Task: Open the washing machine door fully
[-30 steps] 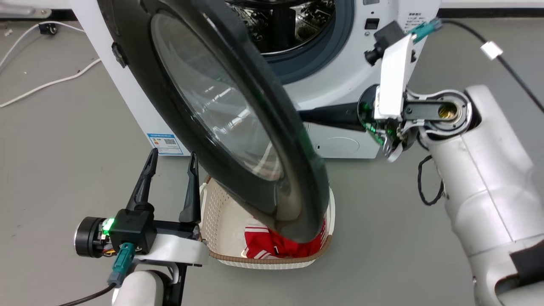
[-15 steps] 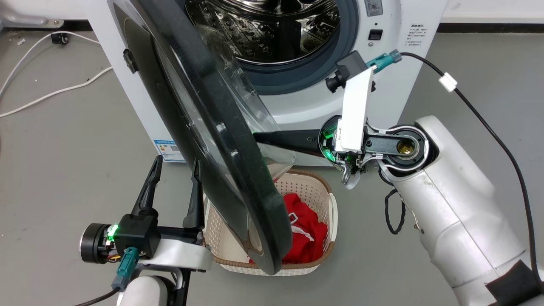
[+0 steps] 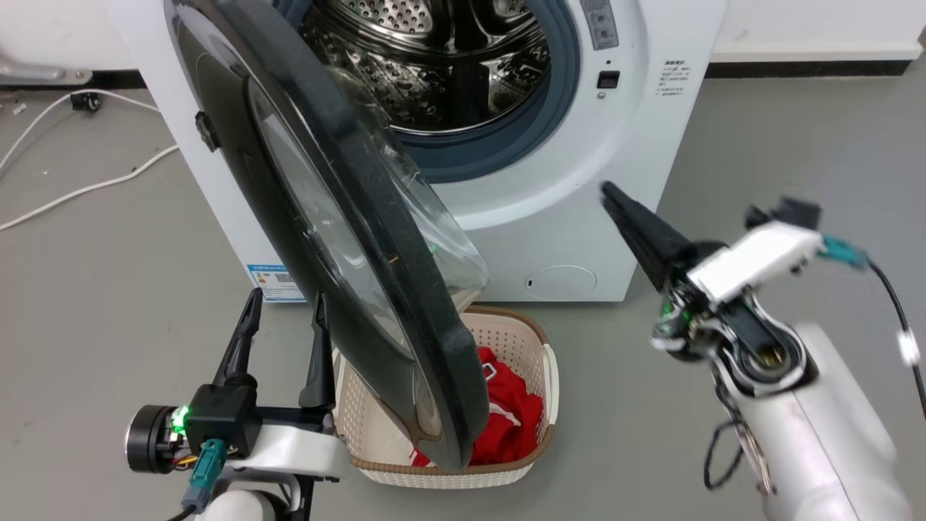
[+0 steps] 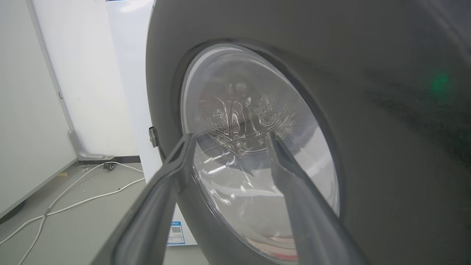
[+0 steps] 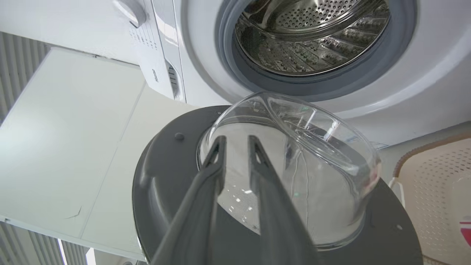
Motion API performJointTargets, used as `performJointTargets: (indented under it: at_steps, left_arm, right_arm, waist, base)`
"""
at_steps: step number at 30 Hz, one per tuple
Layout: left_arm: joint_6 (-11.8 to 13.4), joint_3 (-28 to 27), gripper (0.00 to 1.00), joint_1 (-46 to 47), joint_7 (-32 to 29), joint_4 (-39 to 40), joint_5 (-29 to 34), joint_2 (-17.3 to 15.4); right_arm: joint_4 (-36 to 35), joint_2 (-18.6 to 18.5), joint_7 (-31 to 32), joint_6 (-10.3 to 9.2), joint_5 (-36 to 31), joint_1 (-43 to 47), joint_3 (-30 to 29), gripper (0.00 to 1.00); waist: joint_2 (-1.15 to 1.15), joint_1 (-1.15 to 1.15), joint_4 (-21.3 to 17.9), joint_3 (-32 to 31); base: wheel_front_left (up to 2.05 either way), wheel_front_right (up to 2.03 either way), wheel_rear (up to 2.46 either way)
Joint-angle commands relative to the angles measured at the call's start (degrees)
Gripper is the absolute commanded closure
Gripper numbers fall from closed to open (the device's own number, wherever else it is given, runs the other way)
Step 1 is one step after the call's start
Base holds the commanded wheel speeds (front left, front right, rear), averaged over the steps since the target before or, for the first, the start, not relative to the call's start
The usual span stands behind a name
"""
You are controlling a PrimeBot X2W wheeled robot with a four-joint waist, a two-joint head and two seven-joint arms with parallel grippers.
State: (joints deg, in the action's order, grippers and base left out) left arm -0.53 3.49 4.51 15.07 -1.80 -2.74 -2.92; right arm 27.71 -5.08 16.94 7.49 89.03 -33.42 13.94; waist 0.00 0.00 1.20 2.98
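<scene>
Washing machine (image 3: pixel 636 145): white front-loader; drum is exposed.
Door (image 3: pixel 289 181): swung well out on left-side hinge, roughly square to machine front; free edge hangs over basket (image 3: pixel 521 340).
Done: unlatched and opened.
Remaining: no more swing is judged needed; right arm is withdrawing.
Left gripper (image 3: pixel 286 297): fingers spread, nothing held, just beside door's outer face; contact cannot be told.
Right gripper (image 3: pixel 611 192): fingers nearly together, nothing held, well apart from door.
Blue sticker (image 3: pixel 275 281): QR code seen; text too small to read.
Print block (image 3: pixel 676 78): unreadable.
</scene>
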Motion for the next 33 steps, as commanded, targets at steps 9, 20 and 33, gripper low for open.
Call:
performJointTargets:
  at_steps: [9, 20, 33]
  left_arm:
    - [-0.3, -1.3, 0.00, -2.2, 0.1, -0.3, 0.4, 0.0]
    - [0.1, -2.3, 0.00, -2.7, 0.1, -0.1, -0.1, 0.0]
    - [-0.2, -2.8, 0.00, -2.2, 0.1, 0.1, 0.2, 0.0]
  right_arm:
    - [-9.3, -1.8, -18.7, 0.00, -6.8, 17.6, -6.3, 0.00]
    - [-18.4, -1.5, -32.1, 0.00, -50.9, 27.0, -16.8, 0.00]
    - [-32.6, 2.3, -31.8, 0.00, -85.7, 36.1, -17.0, 0.00]
  waist:
    - [0.00, 0.00, -0.9, -1.4]
    - [0.00, 0.00, -0.9, -1.9]
    - [0.00, 0.00, -1.0, -2.1]
  base:
    - [0.00, 0.00, 0.00]
    - [0.00, 0.00, 0.00]
    - [0.00, 0.00, 0.00]
